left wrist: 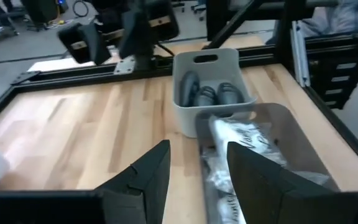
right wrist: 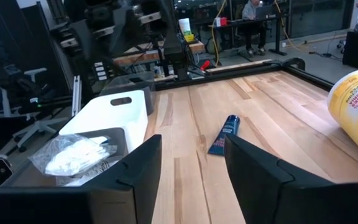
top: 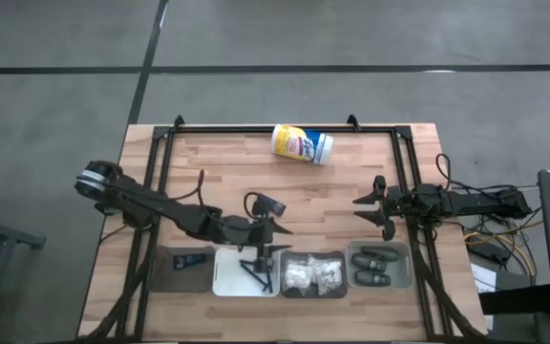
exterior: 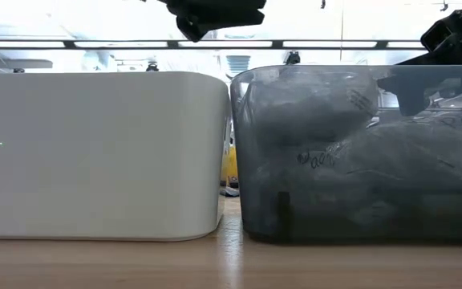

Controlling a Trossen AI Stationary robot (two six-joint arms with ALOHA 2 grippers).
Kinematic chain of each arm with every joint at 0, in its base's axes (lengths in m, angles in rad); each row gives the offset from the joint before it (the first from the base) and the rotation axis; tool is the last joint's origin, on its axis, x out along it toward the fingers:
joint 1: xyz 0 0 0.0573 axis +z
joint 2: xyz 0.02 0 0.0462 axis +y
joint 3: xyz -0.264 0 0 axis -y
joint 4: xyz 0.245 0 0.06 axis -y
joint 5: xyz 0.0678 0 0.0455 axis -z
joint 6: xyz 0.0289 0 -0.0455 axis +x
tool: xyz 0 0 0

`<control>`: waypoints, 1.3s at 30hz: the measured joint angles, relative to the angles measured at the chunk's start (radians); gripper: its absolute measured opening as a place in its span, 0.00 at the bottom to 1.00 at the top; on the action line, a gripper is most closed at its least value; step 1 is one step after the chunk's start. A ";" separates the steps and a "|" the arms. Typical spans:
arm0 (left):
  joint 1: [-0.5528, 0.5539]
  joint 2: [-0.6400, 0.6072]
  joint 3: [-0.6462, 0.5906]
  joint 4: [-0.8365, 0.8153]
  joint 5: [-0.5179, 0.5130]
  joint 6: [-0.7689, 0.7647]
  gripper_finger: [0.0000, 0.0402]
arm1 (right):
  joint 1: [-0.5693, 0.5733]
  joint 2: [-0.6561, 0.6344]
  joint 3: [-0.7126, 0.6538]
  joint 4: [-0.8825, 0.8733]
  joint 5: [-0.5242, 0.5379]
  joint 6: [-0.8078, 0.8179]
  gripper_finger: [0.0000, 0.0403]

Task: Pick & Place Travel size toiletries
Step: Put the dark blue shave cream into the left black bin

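Observation:
Four bins line the table's near edge. A dark bin (top: 181,268) holds a small tube (top: 190,258), and a white bin (top: 229,277) holds thin dark razors (top: 257,271). White crinkly packets (top: 314,274) fill a see-through bin (left wrist: 289,134). Dark oval pods (left wrist: 207,94) lie in a grey bin (top: 406,268). One more small dark-blue tube (right wrist: 227,134) lies flat on the bare wood mid-table. My left gripper (left wrist: 197,149) hovers open above the table just behind the white bin, holding nothing. My right gripper (right wrist: 192,142) waits open at the table's right.
A large yellow-and-white canister (top: 302,144) with a blue label lies on its side near the far edge. A black frame rail (top: 285,127) runs round the table. Bare wood lies between the canister and the bins. A seated person (right wrist: 252,11) shows far behind the table.

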 joint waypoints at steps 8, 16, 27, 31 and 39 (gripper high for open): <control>0.044 -0.045 -0.038 -0.048 0.013 0.000 0.41 | 0.000 0.000 0.000 0.000 0.000 0.000 0.46; 0.091 -0.126 -0.162 -0.039 0.013 -0.014 0.41 | 0.000 0.002 0.000 0.000 0.000 0.000 0.49; 0.121 -0.249 -0.332 -0.033 0.013 -0.031 0.41 | 0.000 0.002 0.000 0.000 0.000 0.000 0.44; 0.122 -0.275 -0.399 -0.027 0.013 -0.025 0.41 | 0.000 0.001 0.000 0.000 0.000 0.000 0.41; 0.202 -0.275 -0.430 -0.041 0.025 -0.021 0.41 | 0.000 0.001 0.000 0.000 0.000 0.000 0.38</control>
